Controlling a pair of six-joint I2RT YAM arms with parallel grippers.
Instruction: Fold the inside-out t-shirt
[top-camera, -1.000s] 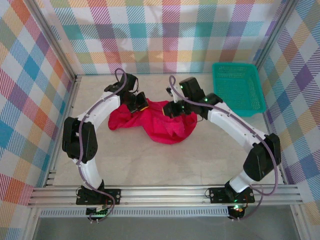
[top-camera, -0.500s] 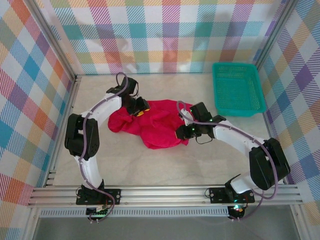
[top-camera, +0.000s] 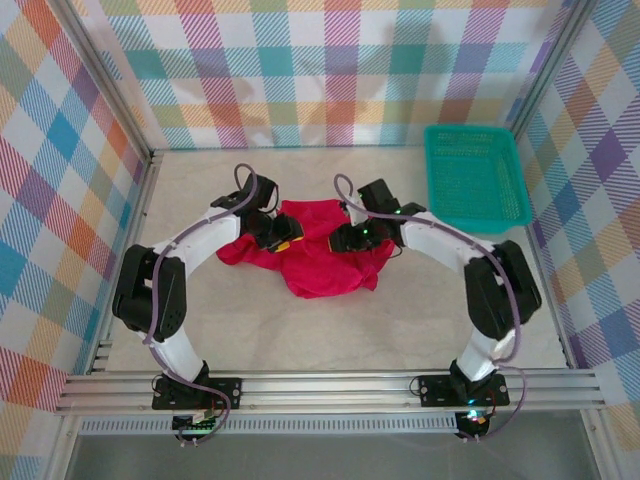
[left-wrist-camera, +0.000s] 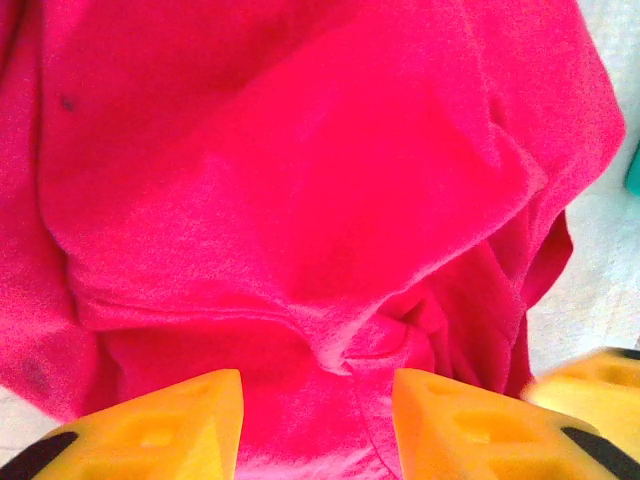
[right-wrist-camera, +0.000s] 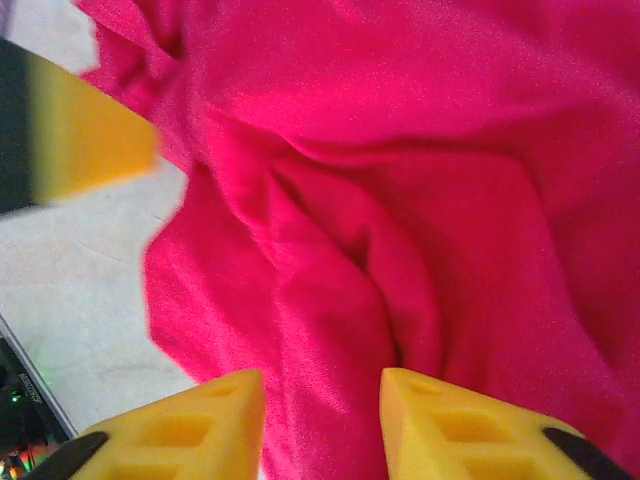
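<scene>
top view: shirt (top-camera: 322, 262) lies bunched in a red heap mid-table, well apart from the basket (top-camera: 470, 129) in the far right corner. the basket holds nothing; the shirt is wholly outside it. left gripper (top-camera: 283, 232) sits on the heap's left side and right gripper (top-camera: 341, 238) on its right, the two near each other over the cloth. the jaw gap is too small to judge from here.

left wrist view: left gripper (left-wrist-camera: 318, 420) stands part open with a moderate gap, gripping nothing. a ridge of shirt (left-wrist-camera: 300, 180) rises toward the gap but is not pinched. risk: closing here would likely catch several layers of that ridge at once, and a lift would drag the heap as a lump rather than spread it. a yellow finger of the other arm shows at the lower right edge, so a sideways move could knock the arms together.

right wrist view: right gripper (right-wrist-camera: 322, 420) is also part open with nothing clamped, and a thick fold of shirt (right-wrist-camera: 450, 200) runs into the gap. bare table (right-wrist-camera: 70, 270) lies beside the cloth edge. risk: hem, sleeve and collar cannot be told apart in the crumple, so either grasp may land on the wrong part and skew the fold.
</scene>
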